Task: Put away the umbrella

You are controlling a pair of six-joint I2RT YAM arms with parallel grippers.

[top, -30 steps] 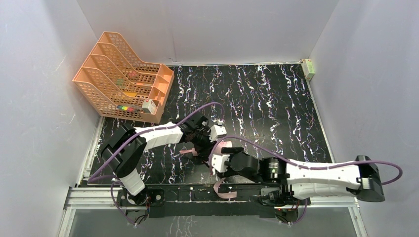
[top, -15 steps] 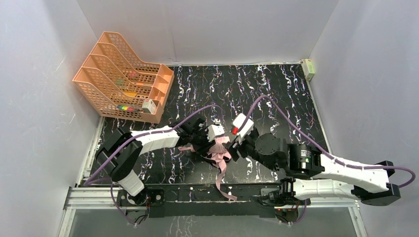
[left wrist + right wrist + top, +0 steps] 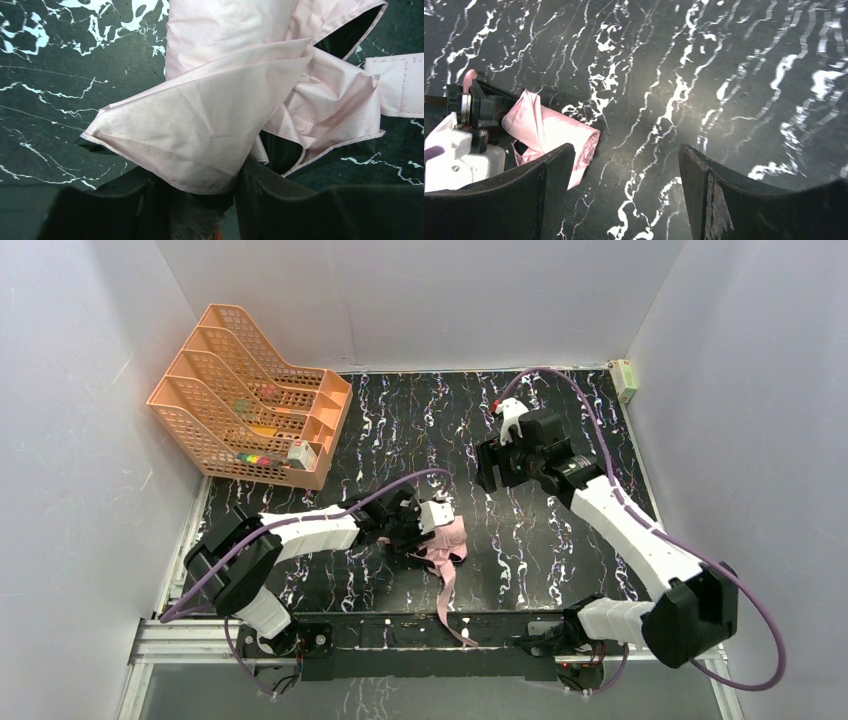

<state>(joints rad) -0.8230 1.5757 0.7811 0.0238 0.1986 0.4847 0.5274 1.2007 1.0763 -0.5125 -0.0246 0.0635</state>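
Nearest me: the pink strap (image 3: 447, 608) off the umbrella (image 3: 452, 540) trails across the table (image 3: 560, 550) and onto the front mounting rail (image 3: 350, 630). The umbrella itself is collapsed into a loose pink bundle on the table, a bit left of centre, with black lining showing in the folds. My left end effector (image 3: 424, 528) is on it from the left, jaws partly closed and pinching bunched fabric. In the left wrist view, pink folds (image 3: 210, 125) fill the gap between my fingers (image 3: 100, 215), and the strap end (image 3: 400, 85) sits off to the right. I can't tell whether a rib or the shaft is in the grip too, since only fabric shows. Farther out, my right end effector (image 3: 492, 468) is up off the table over the far half, well apart from the umbrella. Its jaws are spread wide, holding nothing and touching nothing. Its wrist view looks past both fingers (image 3: 549, 200) at bare marbled tabletop, with the pink bundle (image 3: 549, 132) at lower left. In the far left corner is an orange file rack (image 3: 250, 390) with small items in its slots. In the far right corner there's a small pale box (image 3: 624, 378) against the wall.
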